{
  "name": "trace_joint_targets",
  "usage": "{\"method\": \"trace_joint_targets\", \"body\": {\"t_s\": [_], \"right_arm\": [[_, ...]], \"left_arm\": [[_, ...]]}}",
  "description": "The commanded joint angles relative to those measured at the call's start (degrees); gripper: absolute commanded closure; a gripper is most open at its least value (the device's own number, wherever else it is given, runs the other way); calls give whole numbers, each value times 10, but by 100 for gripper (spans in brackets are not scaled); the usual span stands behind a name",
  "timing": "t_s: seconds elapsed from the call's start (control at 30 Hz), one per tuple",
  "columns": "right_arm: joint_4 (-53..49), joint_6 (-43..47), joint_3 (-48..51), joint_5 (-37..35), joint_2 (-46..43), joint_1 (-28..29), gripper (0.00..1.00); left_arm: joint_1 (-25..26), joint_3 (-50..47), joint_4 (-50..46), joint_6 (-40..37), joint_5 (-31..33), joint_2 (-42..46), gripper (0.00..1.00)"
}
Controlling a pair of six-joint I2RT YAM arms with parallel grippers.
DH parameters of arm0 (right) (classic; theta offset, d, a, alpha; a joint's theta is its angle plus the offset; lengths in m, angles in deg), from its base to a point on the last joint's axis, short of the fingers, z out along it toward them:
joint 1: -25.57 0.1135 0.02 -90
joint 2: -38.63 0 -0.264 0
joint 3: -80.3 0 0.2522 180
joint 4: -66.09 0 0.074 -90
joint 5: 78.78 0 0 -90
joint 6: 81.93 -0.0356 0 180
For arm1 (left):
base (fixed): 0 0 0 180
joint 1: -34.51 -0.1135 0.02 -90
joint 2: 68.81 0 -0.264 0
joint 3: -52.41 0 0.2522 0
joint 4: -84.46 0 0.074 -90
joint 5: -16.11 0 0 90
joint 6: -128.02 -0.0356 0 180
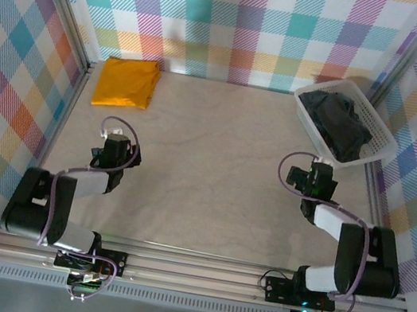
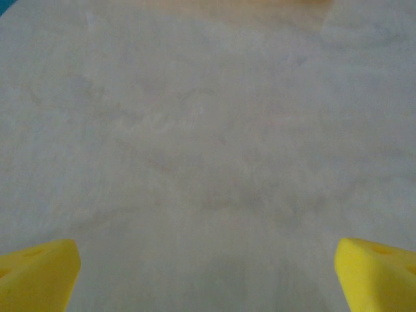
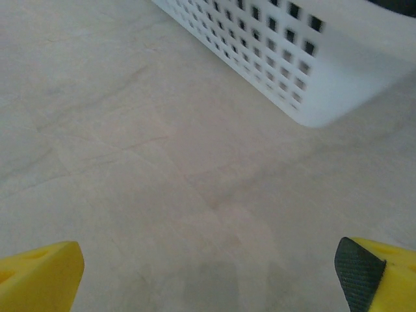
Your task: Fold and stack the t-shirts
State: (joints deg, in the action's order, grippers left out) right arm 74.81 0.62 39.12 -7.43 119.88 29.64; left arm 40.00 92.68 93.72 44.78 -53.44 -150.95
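Neatly squared orange shirt (image 1: 127,83), black shirt (image 1: 335,123) crumpled in lattice basket (image 3: 325,84)

We see a mustard-orange t-shirt (image 1: 127,83) far left, a black t-shirt (image 1: 335,123) in the white basket (image 1: 309,127) far right, and checked pastel walls (image 1: 241,16).

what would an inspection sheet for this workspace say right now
surface: pale table, bare across the middle
job's things: mustard-orange t-shirt folded flat at the far left corner; black t-shirt bunched in the basket
clutter: white basket at the far right; nothing else seen
grippers: left gripper open over bare table; right gripper open near the basket, holding nothing
cables: cable loop at the left wrist, another at the right wrist
surroundings: plaid walls, metal frame along the near edge
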Motion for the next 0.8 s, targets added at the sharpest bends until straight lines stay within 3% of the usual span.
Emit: {"method": "trace_joint_targets", "body": {"t_s": [0.0, 0.07, 0.13, 0.17, 0.27, 0.77], "right_arm": [[168, 33, 11, 44, 28, -13, 0], [217, 41, 37, 84, 31, -22, 0], [288, 54, 67, 114, 50, -23, 0], [359, 54, 87, 113, 73, -23, 0], [283, 52, 53, 119, 70, -27, 0], [265, 59, 45, 137, 69, -25, 0]], "left_arm": [[-23, 10, 143, -27, -39, -37, 0], [-17, -20, 202, -53, -84, -45, 0], [-12, -75, 345, -63, -79, -82, 0], [-12, -73, 311, -59, -79, -67, 0], [-7, -33, 242, -57, -65, -71, 0], [-4, -37, 254, -61, -59, -73, 0]]}}
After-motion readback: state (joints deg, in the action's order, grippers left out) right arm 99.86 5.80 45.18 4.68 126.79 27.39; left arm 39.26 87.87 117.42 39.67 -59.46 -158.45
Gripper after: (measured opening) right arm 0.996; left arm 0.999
